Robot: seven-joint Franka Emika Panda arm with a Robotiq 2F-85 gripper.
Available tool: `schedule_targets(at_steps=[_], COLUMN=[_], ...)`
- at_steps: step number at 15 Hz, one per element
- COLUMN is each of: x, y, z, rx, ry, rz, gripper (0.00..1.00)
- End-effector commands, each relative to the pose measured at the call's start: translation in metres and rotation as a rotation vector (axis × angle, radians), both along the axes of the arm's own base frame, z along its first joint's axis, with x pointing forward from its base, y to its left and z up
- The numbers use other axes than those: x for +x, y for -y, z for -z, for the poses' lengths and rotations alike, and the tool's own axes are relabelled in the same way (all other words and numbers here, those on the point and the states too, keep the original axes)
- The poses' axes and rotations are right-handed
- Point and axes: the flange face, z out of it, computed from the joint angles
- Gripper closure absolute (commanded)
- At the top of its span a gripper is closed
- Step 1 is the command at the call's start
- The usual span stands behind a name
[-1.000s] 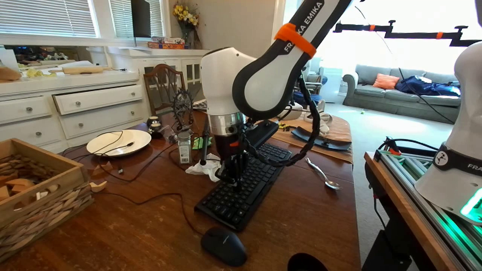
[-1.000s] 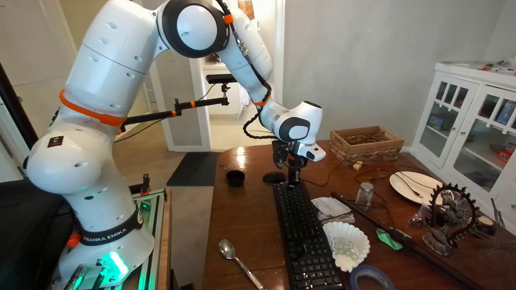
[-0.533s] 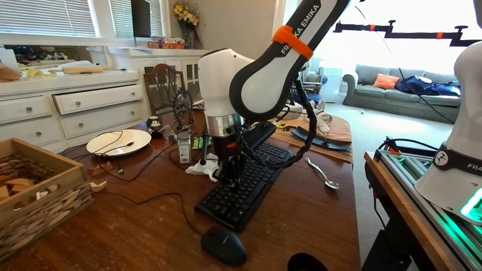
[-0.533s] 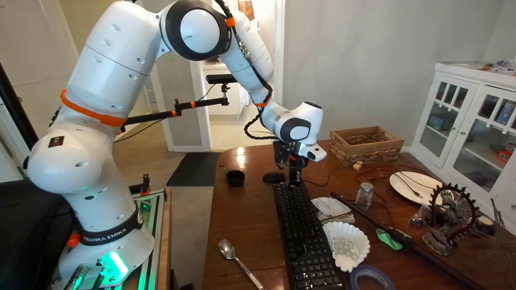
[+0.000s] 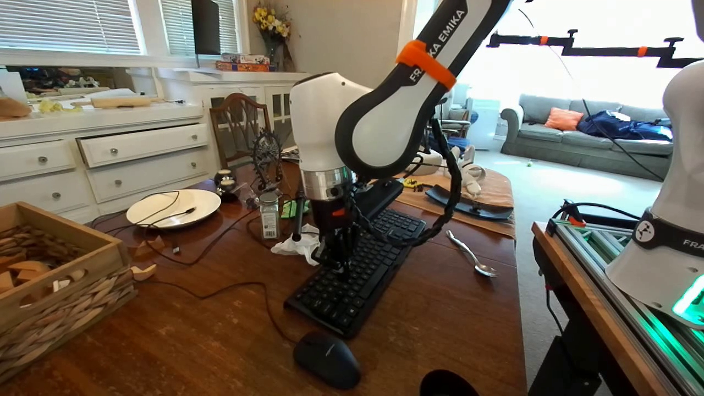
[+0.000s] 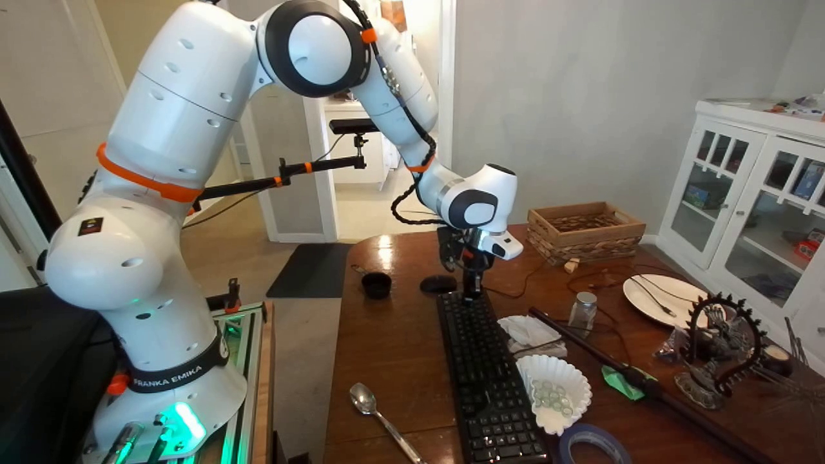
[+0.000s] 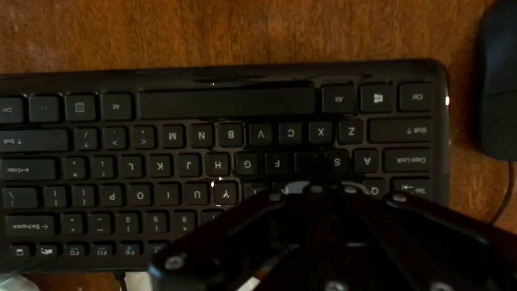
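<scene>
Tool is clenched, pointing down at the keyboard beside its S key; the mouse lies near, on the table.

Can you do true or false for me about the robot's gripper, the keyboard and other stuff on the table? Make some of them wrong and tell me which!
1. The gripper points down at the keyboard. True.
2. The gripper is wide open. False: the gripper is shut.
3. The mouse sits on top of the keyboard. False: the mouse is on the table, apart from the keyboard.
4. A cable lies on the white plate. True.
5. The spoon is bright red. False: the spoon is silver.
6. The frilly white dish holds small round things. True.
</scene>
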Motion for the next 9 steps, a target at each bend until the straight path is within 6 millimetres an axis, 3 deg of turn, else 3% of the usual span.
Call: schedule_targets(at_steps=[1, 9], x=[0.0, 0.001], y=[-0.001, -0.002], z=[0.007, 0.02], rx=[-0.004, 0.005], ry=[-0.01, -0.024], rz=[-0.016, -0.025], gripper=[1.0, 1.0])
